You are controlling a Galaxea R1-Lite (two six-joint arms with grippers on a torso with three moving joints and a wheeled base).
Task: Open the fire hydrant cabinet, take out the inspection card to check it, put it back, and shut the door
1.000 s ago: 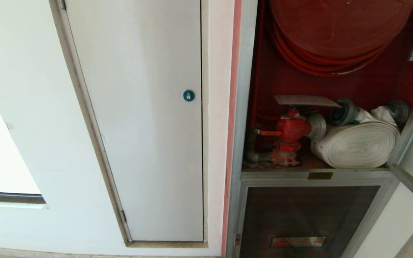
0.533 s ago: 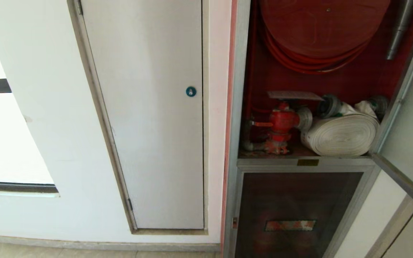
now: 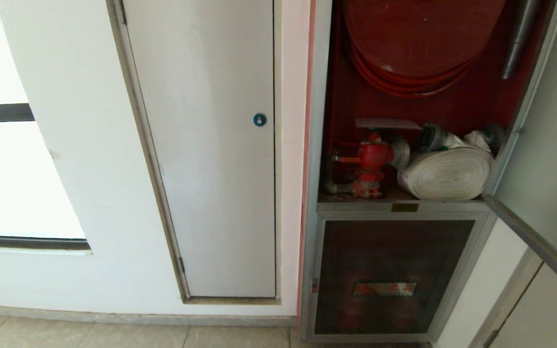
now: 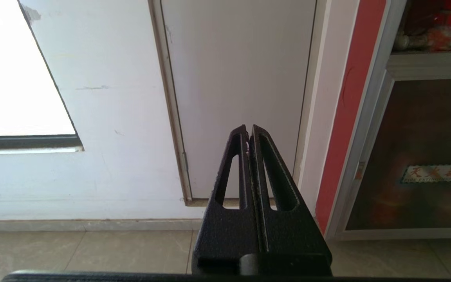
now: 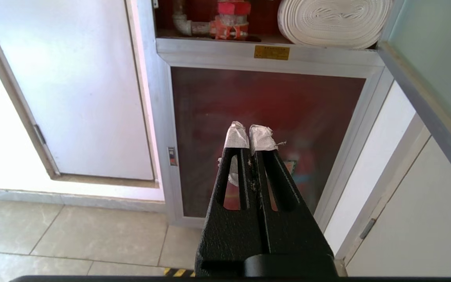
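The whole view has shifted; the inspection card (image 3: 388,123), seen lying atop the red valve (image 3: 372,155), is judged light and flexible, best pinched at its edge; left gripper (image 4: 248,132) and right gripper (image 5: 249,135) are pressed together, empty

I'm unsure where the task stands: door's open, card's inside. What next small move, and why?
Probably bring the right gripper toward the open door to push it closed: the inspection card lies on the red valve, and both grippers hold nothing.

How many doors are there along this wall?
3. A plain white door on the left, the open door swung out at the right of the fire hydrant cabinet, and a smaller dark glass door below it. Others may lie outside the views.
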